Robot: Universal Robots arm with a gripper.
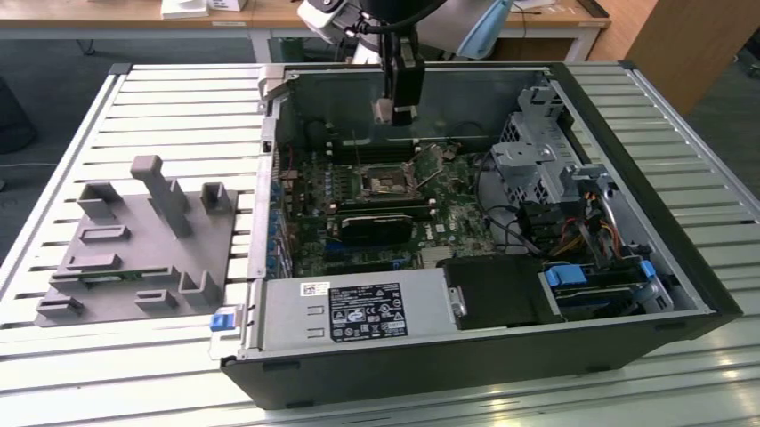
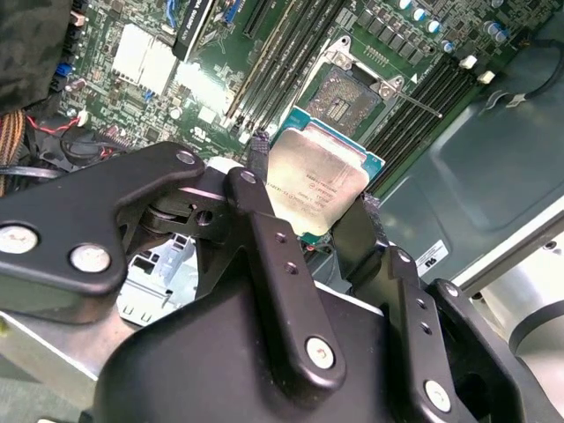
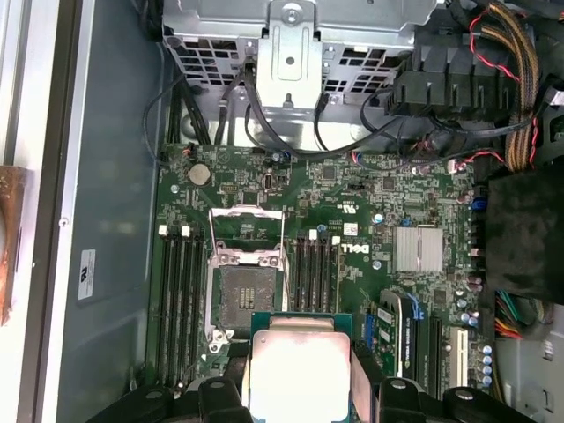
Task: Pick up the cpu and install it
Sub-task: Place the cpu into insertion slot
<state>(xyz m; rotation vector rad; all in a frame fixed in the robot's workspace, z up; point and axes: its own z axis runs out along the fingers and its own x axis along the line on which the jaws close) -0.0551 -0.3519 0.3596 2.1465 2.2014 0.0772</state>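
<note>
While the gripper (image 2: 310, 183) is clamping the cpu (image 2: 322, 176) by two opposite edges, the chip is hanging over the motherboard (image 3: 352, 229), silver lid facing the wrist cameras, sides squared with the open socket (image 3: 242, 295).

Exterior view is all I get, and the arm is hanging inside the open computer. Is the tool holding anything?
Observer: Yes. In the second wrist view the tool is shut on the cpu, a shiny silver square chip.
Operator: Is it in its spot already?
Observer: No. In the first wrist view the socket is dark and bare, with its metal frame flipped open, and the cpu sits apart from it in the tool.
</note>
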